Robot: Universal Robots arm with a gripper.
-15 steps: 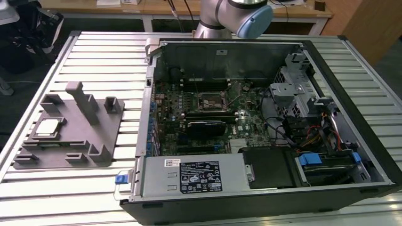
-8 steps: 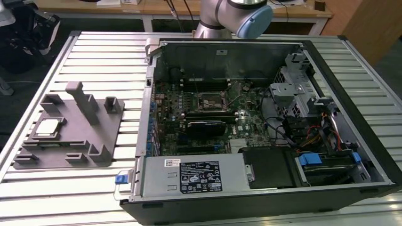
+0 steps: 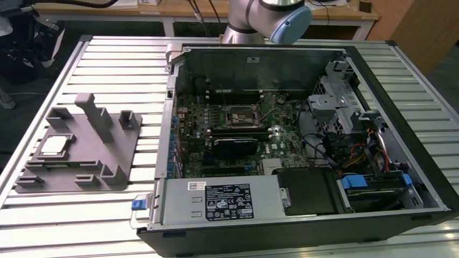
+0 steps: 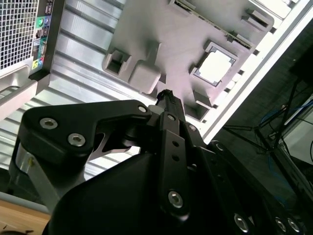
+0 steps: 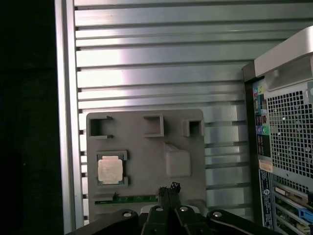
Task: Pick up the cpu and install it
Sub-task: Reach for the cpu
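The cpu [image 3: 54, 146], a small square chip with a pale metal top, lies flat in a pocket of the grey tray [image 3: 109, 156] on the slatted table, at the exterior view's left. Both wrist views show it from high above: cpu [image 4: 215, 67] [image 5: 109, 171], tray [image 4: 171, 34] [image 5: 146, 161]. My gripper [image 5: 168, 188] [image 4: 164, 95] hangs well above the tray, off to one side of the chip, its black fingertips together and holding nothing. The motherboard's socket [image 3: 240, 114] sits inside the open computer case [image 3: 373, 70].
A black heatsink block [image 3: 235, 146] sits just in front of the socket. Drive cages and cables [image 3: 351, 134] crowd the case's right side. The tray has upright posts [image 3: 93, 115] and a green strip [image 5: 132, 199]. The table edge [image 5: 66, 122] runs close beside the tray.
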